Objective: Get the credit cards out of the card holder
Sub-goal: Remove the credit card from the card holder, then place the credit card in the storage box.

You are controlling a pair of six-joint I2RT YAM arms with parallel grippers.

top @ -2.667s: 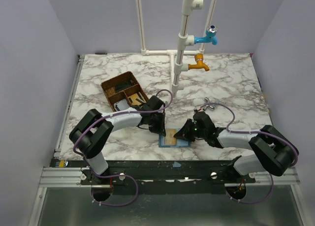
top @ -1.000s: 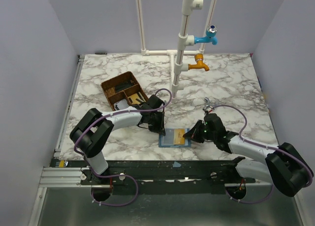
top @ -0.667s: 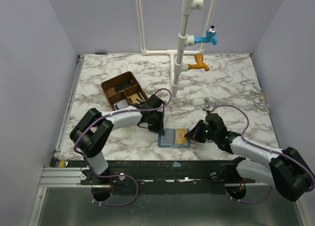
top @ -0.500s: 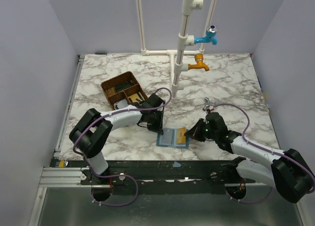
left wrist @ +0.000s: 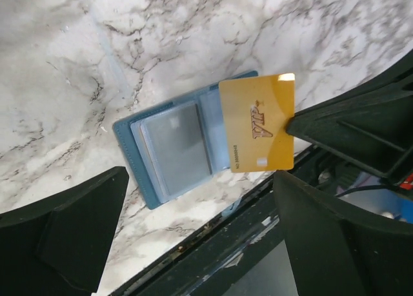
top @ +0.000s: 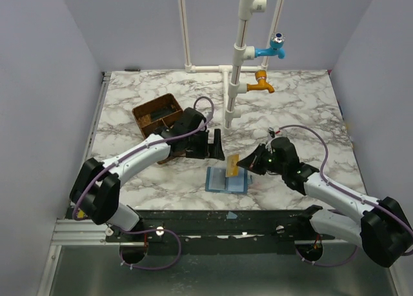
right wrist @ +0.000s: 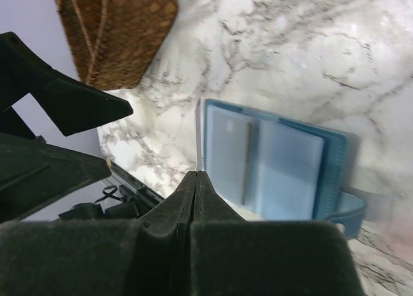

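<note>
Up comes my left gripper (top: 215, 145) off the card holder (top: 219, 182), jaws now spread wide with nothing in them, hovering just beside the brown tray (top: 155, 112). My right gripper (top: 249, 162) has risen too, pinched tight on one edge of a gold credit card (top: 231, 163) above the holder. That blue holder lies open and flat by the worktop's (top: 303, 109) near edge, about midway along.

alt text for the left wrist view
A gold card, pinched at one edge by the right gripper, is held over one end of the open blue card holder, which lies flat on the marble table. The left gripper's open fingers frame the bottom corners.
</note>
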